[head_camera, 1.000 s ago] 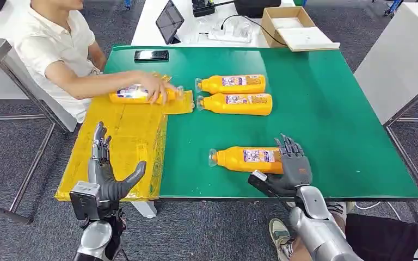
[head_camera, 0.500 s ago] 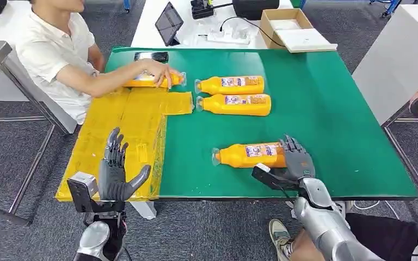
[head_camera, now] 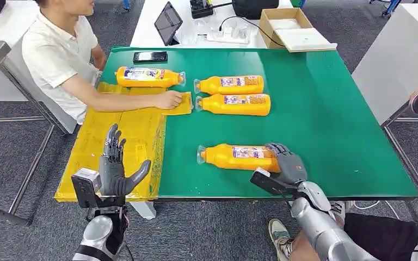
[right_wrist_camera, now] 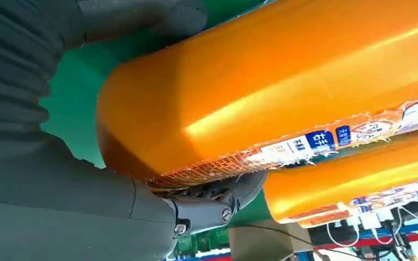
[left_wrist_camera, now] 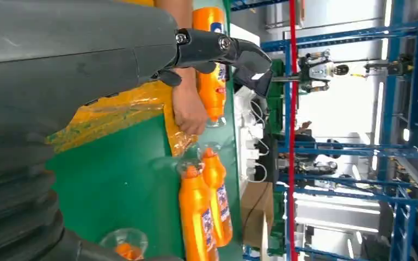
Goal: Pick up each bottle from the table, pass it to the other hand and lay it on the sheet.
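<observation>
**Right hand wrapped on the near bottle's base**

The near bottle (head_camera: 238, 156) lies on its side on the green table (head_camera: 332, 125), close to the front edge, its clear cap pointing toward the yellow sheet (head_camera: 125, 136). The right hand (head_camera: 286, 163) is at its base end, fingers curled over the top of the body; the right wrist view shows the thumb on one side and a dark finger (right_wrist_camera: 217, 204) under the label edge, so the hand grips the bottle (right_wrist_camera: 261, 92), though whether it rests on the table or is just off it is hard to tell from here.

The left hand (head_camera: 117, 168) hovers above the sheet's front edge, palm facing inward, fingers apart, thumb out to the side, holding nothing.

Two more bottles (head_camera: 231, 93) lie side by side mid-table, touching or nearly so, caps toward the sheet. A fourth bottle (head_camera: 148, 76) lies near the far edge of the table, just beyond the sheet's far corner.

A person in a white shirt (head_camera: 60, 60) sits at the table's left side, one hand (head_camera: 168, 100) resting on the sheet's far corner. A dark phone (head_camera: 150, 56) lies at the table's far edge. Beyond, a white table carries a tablet (head_camera: 169, 22) and an open cardboard box (head_camera: 291, 27)
</observation>
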